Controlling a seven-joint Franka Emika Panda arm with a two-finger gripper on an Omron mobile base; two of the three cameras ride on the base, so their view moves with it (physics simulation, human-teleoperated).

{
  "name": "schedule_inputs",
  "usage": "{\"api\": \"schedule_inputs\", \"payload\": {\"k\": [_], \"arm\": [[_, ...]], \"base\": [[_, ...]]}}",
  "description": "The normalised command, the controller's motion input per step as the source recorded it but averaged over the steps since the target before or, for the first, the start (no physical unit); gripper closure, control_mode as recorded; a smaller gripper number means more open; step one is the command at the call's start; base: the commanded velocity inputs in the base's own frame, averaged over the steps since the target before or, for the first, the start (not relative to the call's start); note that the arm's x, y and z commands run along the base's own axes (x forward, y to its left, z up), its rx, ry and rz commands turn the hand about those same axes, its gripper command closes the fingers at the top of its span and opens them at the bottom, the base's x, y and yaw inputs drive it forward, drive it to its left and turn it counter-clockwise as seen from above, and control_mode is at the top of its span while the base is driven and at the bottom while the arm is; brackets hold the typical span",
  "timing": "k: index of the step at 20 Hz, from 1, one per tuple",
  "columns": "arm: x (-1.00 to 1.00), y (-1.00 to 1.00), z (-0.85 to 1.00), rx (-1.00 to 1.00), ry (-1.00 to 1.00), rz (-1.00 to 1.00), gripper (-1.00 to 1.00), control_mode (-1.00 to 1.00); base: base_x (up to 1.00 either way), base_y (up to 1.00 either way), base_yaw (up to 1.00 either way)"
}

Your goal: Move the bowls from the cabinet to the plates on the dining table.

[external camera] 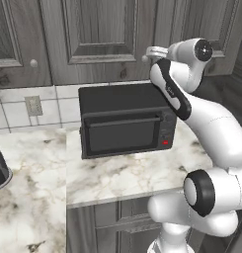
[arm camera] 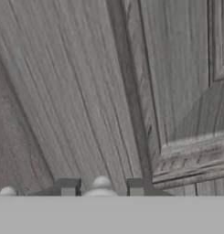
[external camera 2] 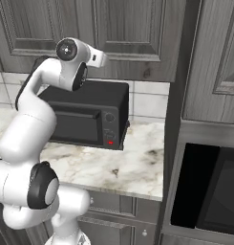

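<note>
Gripper (arm camera: 103, 188): one, two-fingered, raised to the wall cabinet (external camera: 93, 29), its dark tips standing either side of a small round knob (arm camera: 101, 183) with a sliver of door showing on each side; whether the pads had actually pinched the knob could not be told. Knob: pale, smooth, rounded and very small, judged slippery and offering little purchase, best taken squarely across its widest part, close to the door face. Door (arm camera: 182, 77): grey wood-grain, raised-panel, shut; judged stiff and hinged, so it would answer to a pull along an arc, not a straight tug. Bowls: judged to lie behind the shut doors, on the far side of the panel the gripper faced; likely rigid, glossy and breakable, best held by the rim. Further items, moving outward: second knob (external camera: 33, 63), one, on the door farther left; black microwave (external camera: 125, 118), one, door shut, directly below the cabinet on the marble counter (external camera: 132, 173); wall outlet (external camera: 33, 105), one, on the tiled backsplash left of the microwave; dark oven recess (external camera 2: 199, 191), one, low at the far right.
</note>
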Motion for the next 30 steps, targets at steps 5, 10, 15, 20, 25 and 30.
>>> {"api": "schedule_inputs", "payload": {"k": [5, 10, 15, 20, 25, 30], "arm": [[-0.74, 0.00, 0.00, 0.00, -0.12, 0.00, 1.00, -1.00], [-0.74, 0.00, 0.00, 0.00, -0.13, 0.00, 1.00, -1.00], [-0.61, -0.11, 0.00, 0.00, -0.13, 0.01, 1.00, -1.00], [-0.60, -0.32, 0.00, 0.02, -0.14, 0.04, 1.00, -1.00], [-0.49, -0.29, 0.00, 0.02, -0.11, 0.04, -1.00, -1.00], [-0.54, -0.04, 0.00, 0.01, -0.07, 0.01, -1.00, -1.00]], "base": [[0.00, 0.00, 0.00], [0.00, 0.00, 0.00], [0.00, 0.00, 0.00], [0.00, 0.00, 0.00], [0.00, 0.00, 0.00], [0.00, 0.00, 0.00]]}}
